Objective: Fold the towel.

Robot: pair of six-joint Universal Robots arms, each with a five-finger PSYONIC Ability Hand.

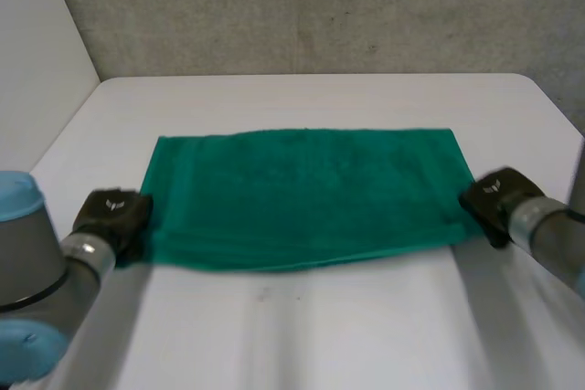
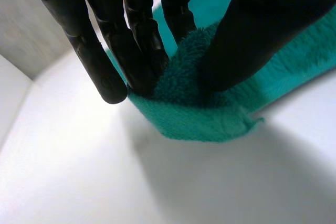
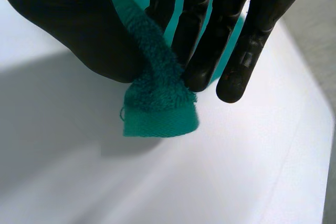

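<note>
Left hand [image 1: 114, 216] at the lower left of the head view and right hand [image 1: 494, 196] at the mid right each pinch a near corner of the green towel [image 1: 306, 194] between thumb and fingers. Its near edge is lifted off the table, so I judge the grasp done and the fold, carrying those 2 corners to the far edge, not yet made.

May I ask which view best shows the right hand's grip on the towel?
The right wrist view: the right hand pinches a bunched towel corner between thumb and fingers. The head view shows that hand from behind at the towel's edge; the left wrist view shows the left hand pinching another corner.
</note>
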